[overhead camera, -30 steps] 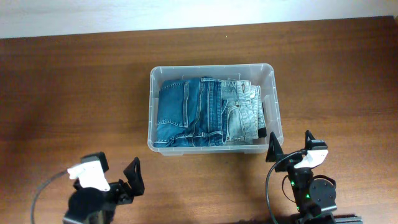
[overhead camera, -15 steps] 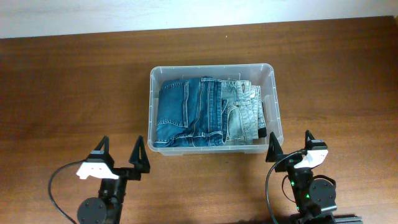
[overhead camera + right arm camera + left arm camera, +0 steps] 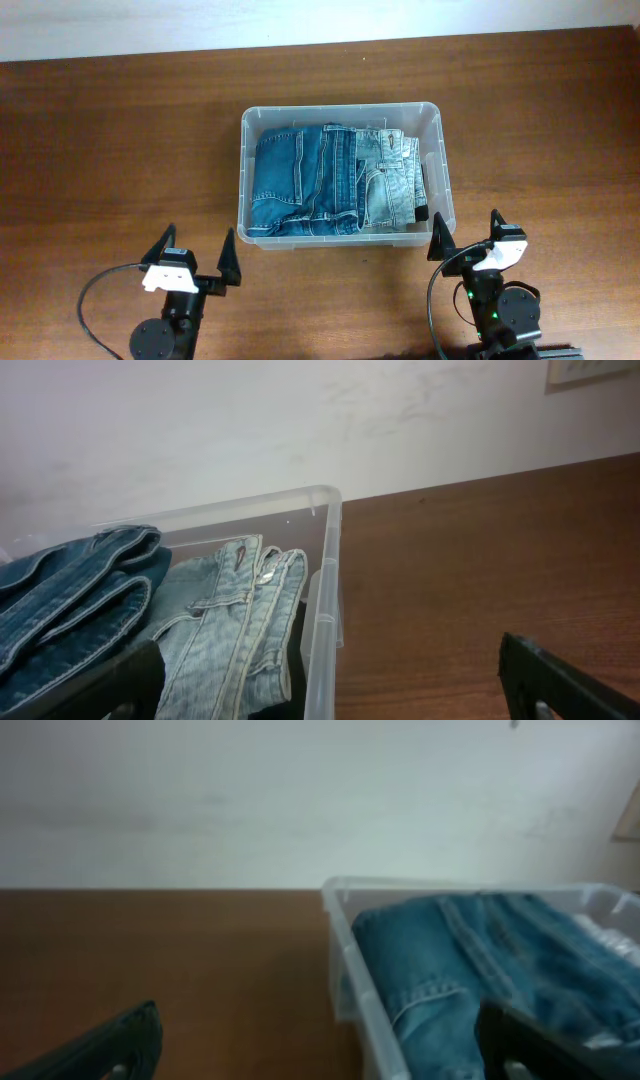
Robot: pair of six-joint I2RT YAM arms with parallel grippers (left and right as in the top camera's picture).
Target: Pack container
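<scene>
The clear plastic container [image 3: 438,150] sits mid-table and holds folded dark blue jeans [image 3: 300,180] on the left and lighter blue jeans [image 3: 388,180] on the right. My left gripper [image 3: 198,250] is open and empty, just in front of the container's front left corner. My right gripper [image 3: 465,233] is open and empty, at the container's front right corner. The left wrist view shows the container's left wall [image 3: 345,960] and the dark jeans [image 3: 450,970] between my fingers [image 3: 320,1045]. The right wrist view shows the right wall [image 3: 325,610] and the light jeans [image 3: 235,630] between my fingers [image 3: 330,690].
The brown wooden table [image 3: 120,140] spreads on all sides of the container. A pale wall [image 3: 200,20] runs along the table's far edge. Cables trail from both arm bases near the front edge.
My left arm has swung round from pointing right to pointing straight ahead and moved a little right, its gripper open throughout. The right arm and the container have not moved.
</scene>
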